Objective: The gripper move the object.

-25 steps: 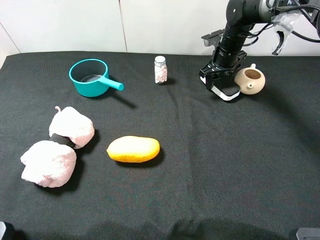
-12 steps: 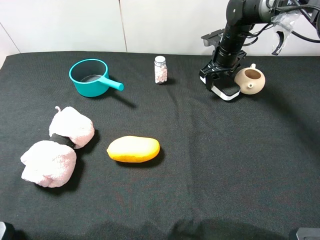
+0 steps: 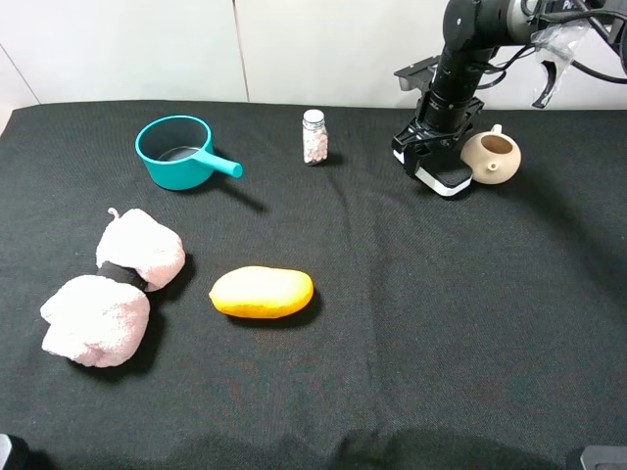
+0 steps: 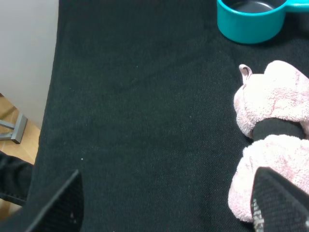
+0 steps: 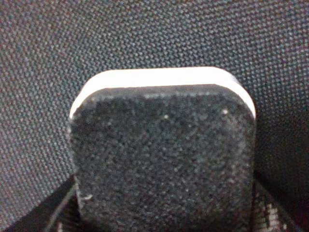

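Observation:
The object, a flat block with a black felt top and a white base [image 3: 444, 183], is at the back right of the black cloth, just left of the cream teapot [image 3: 492, 157]. My right gripper [image 3: 432, 157] points down onto it, jaws on its two sides. In the right wrist view the block [image 5: 164, 145] fills the frame, with the right gripper [image 5: 161, 217] closed on its lower edges. My left gripper [image 4: 174, 208] is open and empty, high over bare cloth at the left, beside the pink towels [image 4: 273, 111].
A yellow mango [image 3: 262, 292] lies mid-table. A teal saucepan [image 3: 176, 151] and a small bottle [image 3: 314, 136] stand at the back. Two pink towels [image 3: 140, 248] lie at the left. The table's left edge [image 4: 50, 96] is close to my left gripper.
My right gripper and the block have stayed in place. Nothing else moved either.

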